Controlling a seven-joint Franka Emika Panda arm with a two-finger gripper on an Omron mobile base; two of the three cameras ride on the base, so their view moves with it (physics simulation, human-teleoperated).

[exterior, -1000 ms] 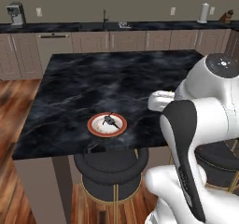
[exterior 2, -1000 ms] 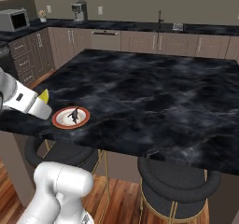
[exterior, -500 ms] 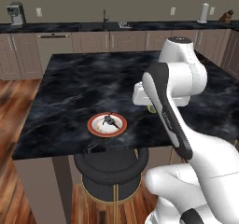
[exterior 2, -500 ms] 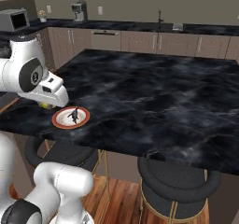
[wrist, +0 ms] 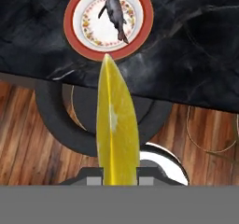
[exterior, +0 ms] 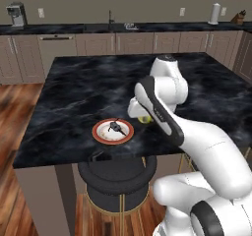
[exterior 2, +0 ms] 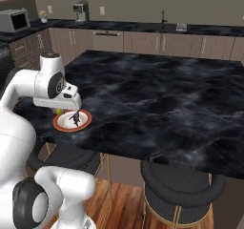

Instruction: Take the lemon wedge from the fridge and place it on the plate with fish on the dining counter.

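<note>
You have one plate with fish (wrist: 108, 22) on the dining counter (exterior: 83, 90), and one dark fish (wrist: 115, 10) lies on it. One lemon wedge (wrist: 117, 125) sits in the single gripper (exterior: 141, 116), clamped between its jaws. Under the counter's near edge you can count two round black stools (exterior 2: 183, 189) in the right base view (the left one partly hidden behind the arm). Along the back wall there is one coffee machine (exterior: 16, 14), one faucet (exterior: 110, 18), one paper towel roll (exterior: 214, 13) and one knife block (exterior: 238, 18). One microwave (exterior 2: 16, 20) stands on the side counter, with one small potted plant (exterior 2: 44, 16) beside it.
</note>
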